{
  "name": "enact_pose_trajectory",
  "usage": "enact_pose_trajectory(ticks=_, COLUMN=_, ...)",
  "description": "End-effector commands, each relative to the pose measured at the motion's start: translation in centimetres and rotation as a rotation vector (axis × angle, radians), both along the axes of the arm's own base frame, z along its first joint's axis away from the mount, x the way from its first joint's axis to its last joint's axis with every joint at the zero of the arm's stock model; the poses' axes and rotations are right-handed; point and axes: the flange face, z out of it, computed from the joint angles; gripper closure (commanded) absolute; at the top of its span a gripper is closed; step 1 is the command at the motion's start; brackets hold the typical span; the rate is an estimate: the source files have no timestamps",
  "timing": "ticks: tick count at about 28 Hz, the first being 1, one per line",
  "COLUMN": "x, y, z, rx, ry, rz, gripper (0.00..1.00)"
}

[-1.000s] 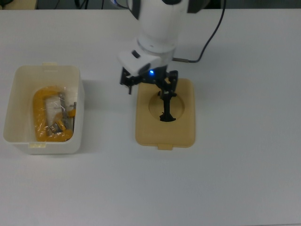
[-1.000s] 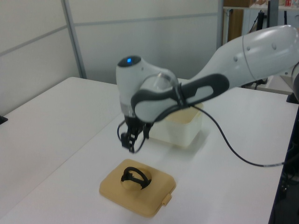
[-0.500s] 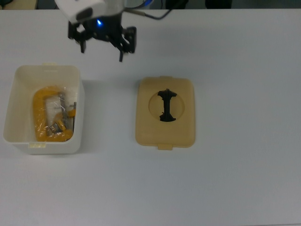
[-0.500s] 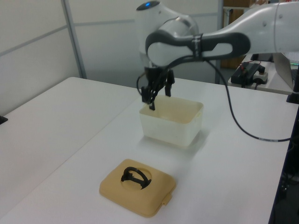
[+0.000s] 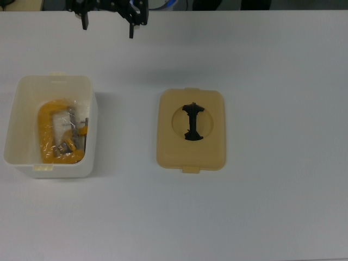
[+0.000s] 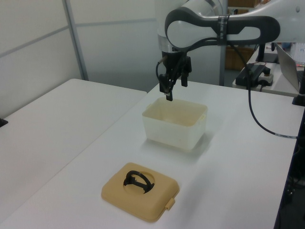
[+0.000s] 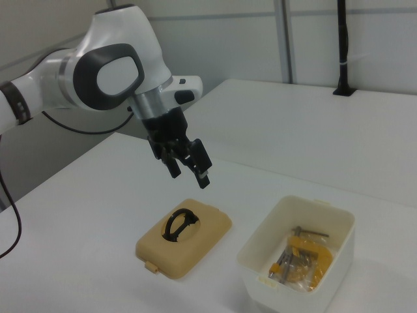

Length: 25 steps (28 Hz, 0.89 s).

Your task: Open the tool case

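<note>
Looks like we're basically done here. The biggest thing on the white table [image 5: 272, 206] is the arm [image 6: 224, 28], raised well above everything. Next down is the tool case's white box [image 5: 49, 126], sitting open with a yellow clamp [image 5: 54, 133] and some metal bits visible inside. The tan lid [image 5: 191, 129] is off completely and lies flat on the table, well apart from the box, off to the box's right in the top view, with its black handle [image 5: 192, 121] resting in the round recess and the small latch tab [image 5: 190, 169] poking out of the near edge.

So we'd call the opening finished: lid separated, contents exposed, nothing obvious left except maybe parking the arm.

The gripper [image 7: 184, 158] hangs in the air with its fingers spread apart and nothing between them. Relative to the box, it hovers well above and off to the lid's side, not touching it. In the top view it sits beyond the box's far side, at the frame's top edge. The lid is well clear of the jaws, lying on the table below and off to one side.
</note>
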Motion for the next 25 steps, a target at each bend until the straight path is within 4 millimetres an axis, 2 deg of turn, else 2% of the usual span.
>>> enact_pose_trajectory(ticks=1, x=-3.5, y=-0.2, z=0.1, rx=0.035, ry=0.011, rz=0.024, gripper=0.00)
enact_pose_trajectory(ticks=4, x=-4.3, y=-0.3, z=0.5, rx=0.055, ry=0.005, rz=0.020, gripper=0.00)
enact_pose_trajectory(ticks=11, x=-4.3, y=-2.9, z=1.2, rx=0.151, ry=-0.016, rz=-0.050, gripper=0.00)
enact_pose_trajectory(ticks=25, x=-4.3, y=-2.2, z=0.4, rx=0.158, ry=0.028, rz=-0.038, gripper=0.00)
